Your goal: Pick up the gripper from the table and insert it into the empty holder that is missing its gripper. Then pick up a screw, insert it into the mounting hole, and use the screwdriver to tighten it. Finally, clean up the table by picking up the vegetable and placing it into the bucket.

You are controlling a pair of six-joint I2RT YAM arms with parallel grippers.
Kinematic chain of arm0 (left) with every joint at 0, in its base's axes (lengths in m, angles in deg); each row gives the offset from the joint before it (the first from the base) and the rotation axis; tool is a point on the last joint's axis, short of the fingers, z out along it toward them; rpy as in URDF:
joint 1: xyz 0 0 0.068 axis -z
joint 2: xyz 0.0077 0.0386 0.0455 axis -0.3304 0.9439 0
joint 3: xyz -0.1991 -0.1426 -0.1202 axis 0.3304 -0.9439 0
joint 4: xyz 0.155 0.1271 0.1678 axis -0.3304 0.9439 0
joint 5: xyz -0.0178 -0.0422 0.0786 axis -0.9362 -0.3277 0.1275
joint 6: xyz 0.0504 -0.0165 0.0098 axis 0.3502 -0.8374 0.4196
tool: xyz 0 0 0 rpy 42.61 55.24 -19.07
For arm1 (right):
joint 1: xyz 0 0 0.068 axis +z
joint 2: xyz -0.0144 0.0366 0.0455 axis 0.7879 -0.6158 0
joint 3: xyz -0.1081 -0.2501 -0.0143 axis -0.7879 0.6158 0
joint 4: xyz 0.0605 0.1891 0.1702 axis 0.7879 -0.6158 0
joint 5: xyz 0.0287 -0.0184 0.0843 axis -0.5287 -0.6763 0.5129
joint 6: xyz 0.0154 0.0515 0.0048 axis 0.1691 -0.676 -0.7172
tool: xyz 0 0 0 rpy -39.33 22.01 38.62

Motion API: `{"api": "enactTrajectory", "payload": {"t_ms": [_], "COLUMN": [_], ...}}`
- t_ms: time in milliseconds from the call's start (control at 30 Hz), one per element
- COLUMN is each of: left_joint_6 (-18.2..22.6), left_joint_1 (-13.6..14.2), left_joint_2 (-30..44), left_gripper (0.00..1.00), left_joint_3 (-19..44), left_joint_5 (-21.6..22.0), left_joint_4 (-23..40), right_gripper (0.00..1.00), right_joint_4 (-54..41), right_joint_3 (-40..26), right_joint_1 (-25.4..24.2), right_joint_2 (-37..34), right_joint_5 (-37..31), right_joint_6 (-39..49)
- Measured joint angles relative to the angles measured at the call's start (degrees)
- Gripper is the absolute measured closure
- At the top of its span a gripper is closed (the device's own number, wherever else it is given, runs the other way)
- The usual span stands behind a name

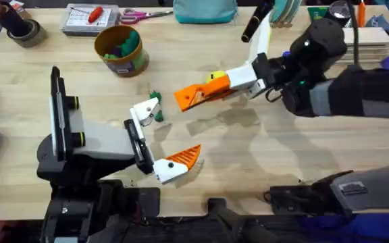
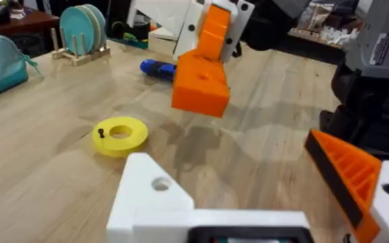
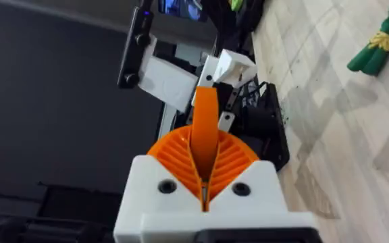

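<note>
My right gripper (image 1: 204,93) is shut on the orange gripper (image 1: 185,99), holding it above the table's middle. In the right wrist view the orange wedge (image 3: 205,128) stands between my ribbed pads, pointing at the left arm. My left gripper (image 1: 172,133) is open: one white finger is the bare empty holder (image 1: 146,109), the other carries an orange pad (image 1: 186,156). From the left wrist, the empty holder (image 2: 155,194) is near and the held gripper (image 2: 200,86) hangs beyond it. The green vegetable (image 1: 155,97) lies beside the holder. The blue screwdriver (image 2: 157,67) lies farther back. The yellow bucket (image 1: 120,48) stands at the back left.
A yellow ring (image 1: 216,75) lies by my right gripper. A tape roll (image 1: 23,30) and a tool tray (image 1: 90,19) sit along the back edge, with scissors (image 1: 140,14) and a teal pouch (image 1: 204,10). A plate rack (image 2: 83,30) stands behind.
</note>
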Motion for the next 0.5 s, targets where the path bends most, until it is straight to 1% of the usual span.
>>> {"api": "enactTrajectory", "payload": {"t_ms": [233,367,500], "left_joint_6": [0.00,0.00,0.00], "left_joint_1": [0.00,0.00,0.00], "left_joint_2": [-0.02,-0.02,-0.02], "left_gripper": [0.015,0.015,0.015], "left_joint_3": [0.00,0.00,0.00], "left_joint_5": [0.00,0.00,0.00], "left_joint_4": [0.00,0.00,0.00], "right_gripper": [0.991,0.991,0.991], "right_joint_4": [-0.11,-0.11,-0.11], "right_joint_3": [4.53,5.10,5.10], "right_joint_1": [0.00,0.35,2.39], "right_joint_2": [1.06,1.06,1.07], "right_joint_5": [-2.61,-3.76,-4.90], "right_joint_6": [-1.10,-1.49,-1.68]}}
